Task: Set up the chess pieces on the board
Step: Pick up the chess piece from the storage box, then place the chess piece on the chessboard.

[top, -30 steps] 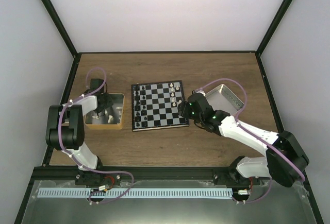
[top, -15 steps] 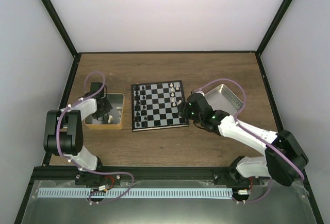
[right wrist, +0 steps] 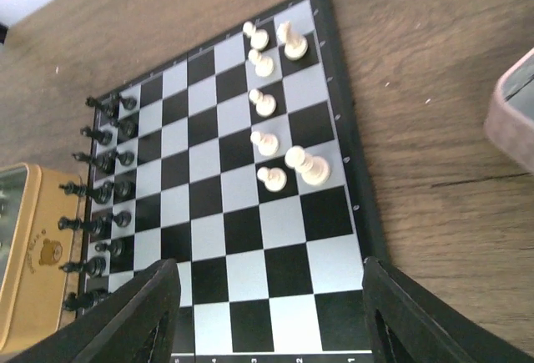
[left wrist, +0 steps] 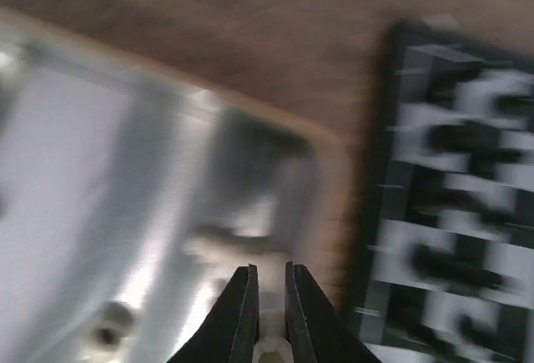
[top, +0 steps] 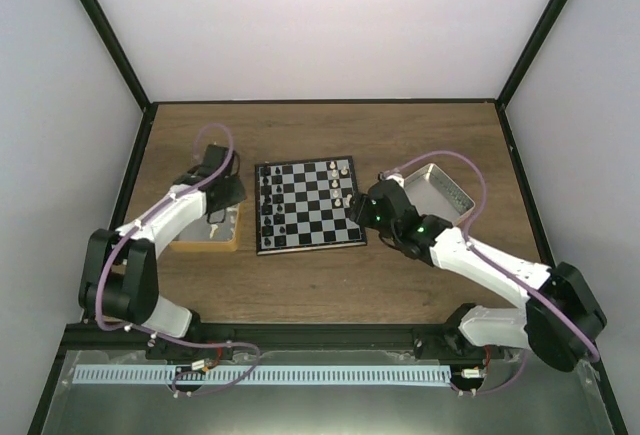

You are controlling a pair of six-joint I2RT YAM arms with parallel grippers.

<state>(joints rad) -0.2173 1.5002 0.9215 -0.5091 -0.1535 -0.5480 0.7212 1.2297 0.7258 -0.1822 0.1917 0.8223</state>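
Observation:
The board (top: 310, 219) lies mid-table. Several black chess pieces (top: 268, 201) stand along its left columns and several cream ones (top: 338, 183) near its upper right. My left gripper (top: 222, 200) hovers over the right end of the tan tray (top: 205, 239), close to the board's left edge. In the blurred left wrist view the left gripper (left wrist: 269, 269) is shut on a cream chess piece (left wrist: 271, 348). My right gripper (top: 362, 210) hangs open over the board's right edge. Its wrist view shows the right gripper (right wrist: 269, 263) with nothing between its fingers, cream pieces (right wrist: 267, 104) and black pieces (right wrist: 104, 204) on the board (right wrist: 250, 238).
A metal tray (top: 440, 193) sits right of the board, behind my right arm, and shows at the edge of the right wrist view as the tray's corner (right wrist: 517, 113). More small pieces lie in the tan tray (left wrist: 100, 179). Black frame posts border the table.
My left gripper has closed on a cream piece in the tan tray and lifted toward the board's left edge. The right arm has barely shifted.

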